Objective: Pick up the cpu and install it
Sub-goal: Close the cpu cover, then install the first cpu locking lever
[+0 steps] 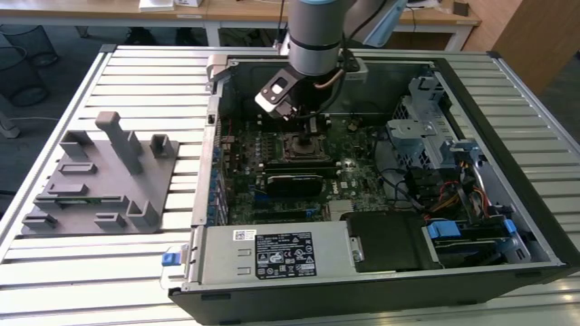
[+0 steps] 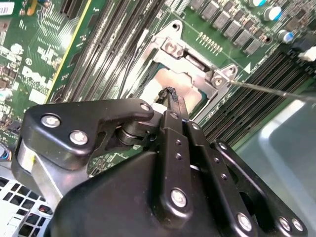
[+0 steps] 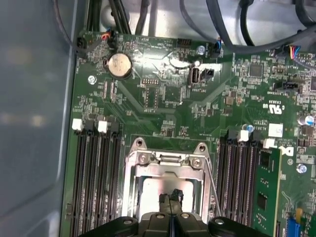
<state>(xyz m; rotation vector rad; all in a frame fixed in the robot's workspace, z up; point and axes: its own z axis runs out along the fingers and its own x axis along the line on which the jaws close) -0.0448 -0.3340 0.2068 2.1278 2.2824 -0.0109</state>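
Pincer (image 3: 171,201): fingertips pressed together, we see nothing between them, poised over the socket (image 3: 143,160)
Cpu (image 3: 153,190): seated in that socket
Handling: we judge it light, stiff, fragile; take it by the rim

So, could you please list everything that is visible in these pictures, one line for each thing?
computer case: one, black, open, on the table
table: one, pale slatted metal, under everything
motherboard: one, green, inside the case
socket: one, silver frame, at the middle of the motherboard
cpu: one, silvery, lying within the socket frame, under the gripper tip
memory slots: two groups, black, either side of the socket
coin battery: one, silver, on the motherboard
power supply: one, grey with labels, at the case's near edge
fixture tray: one, grey, on the table at the exterior view's left
arm: one, grey, reaching into the case
gripper: one, black, over the socket
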